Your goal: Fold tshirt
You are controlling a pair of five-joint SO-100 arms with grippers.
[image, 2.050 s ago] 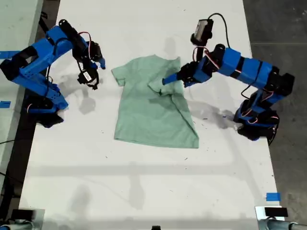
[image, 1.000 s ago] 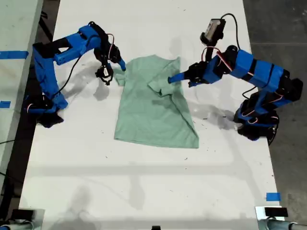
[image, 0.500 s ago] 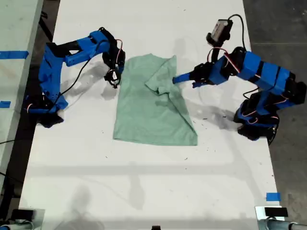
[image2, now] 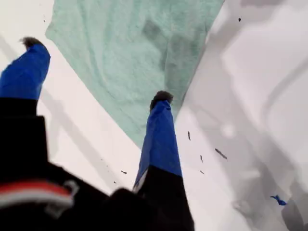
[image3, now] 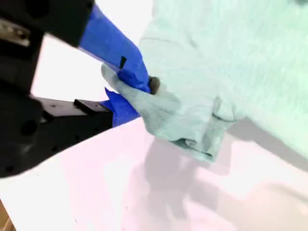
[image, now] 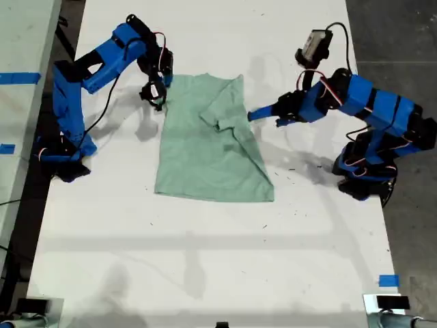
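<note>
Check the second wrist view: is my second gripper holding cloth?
Yes, my second gripper is shut on a bunched fold of the tshirt.

One pincer gaping, one clamped.
My first pincer (image2: 94, 72) hangs spread wide; my second pincer (image3: 132, 89) is pinched tight on the tshirt (image3: 202, 72).

Most of the tshirt (image2: 139, 53) runs past the first wrist view's frame, and the second wrist view likewise crops the cloth (image3: 231, 72). Where my second gripper (image3: 137, 94) pinches the fabric, bunched cloth hides its lower jaw tip. In the exterior view the neck label is too small to make out, and that gripper's (image: 156, 92) jaws blur into dark hardware.
</note>
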